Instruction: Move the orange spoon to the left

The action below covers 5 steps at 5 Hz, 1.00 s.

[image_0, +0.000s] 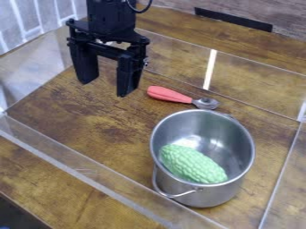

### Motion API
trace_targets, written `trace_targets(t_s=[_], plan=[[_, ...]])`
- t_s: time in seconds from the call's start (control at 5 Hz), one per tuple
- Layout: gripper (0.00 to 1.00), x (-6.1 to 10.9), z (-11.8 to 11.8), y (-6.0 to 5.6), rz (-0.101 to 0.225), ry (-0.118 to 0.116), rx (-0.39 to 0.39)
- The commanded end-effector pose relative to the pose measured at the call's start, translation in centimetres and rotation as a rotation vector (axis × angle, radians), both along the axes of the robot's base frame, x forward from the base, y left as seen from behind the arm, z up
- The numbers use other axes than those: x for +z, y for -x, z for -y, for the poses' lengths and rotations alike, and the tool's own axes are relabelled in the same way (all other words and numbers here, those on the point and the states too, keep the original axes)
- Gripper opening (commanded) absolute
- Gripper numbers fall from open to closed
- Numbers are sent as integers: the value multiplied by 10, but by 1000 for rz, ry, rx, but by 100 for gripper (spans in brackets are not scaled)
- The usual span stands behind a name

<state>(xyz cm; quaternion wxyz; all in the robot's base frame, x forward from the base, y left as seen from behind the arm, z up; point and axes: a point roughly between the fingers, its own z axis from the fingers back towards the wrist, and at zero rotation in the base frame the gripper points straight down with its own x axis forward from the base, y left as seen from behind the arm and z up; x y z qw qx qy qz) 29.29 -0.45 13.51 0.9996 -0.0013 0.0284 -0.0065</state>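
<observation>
The orange spoon lies flat on the wooden tabletop, its red-orange handle pointing left and its silver bowl to the right, just above the steel pot. My gripper hangs to the left of the spoon, pointing down, its two black fingers spread wide apart. Nothing is between them. The nearer fingertip stands a short way from the end of the handle, apart from it.
A steel pot holding a bumpy green vegetable sits at the front right, below the spoon. Clear plastic walls fence the wooden table along the front, left and back.
</observation>
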Motion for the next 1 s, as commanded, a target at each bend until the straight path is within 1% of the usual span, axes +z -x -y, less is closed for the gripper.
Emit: trace_targets(t_s=[0.0, 0.2, 0.4, 0.6, 0.8], plan=[[100, -10, 1, 2, -26, 7, -39], [100, -10, 10, -13, -27, -33, -278], [100, -12, 23, -35, -18, -78, -527], [100, -14, 33, -55, -5, -118, -776], [100, -16, 39, -68, 3, -148, -983]])
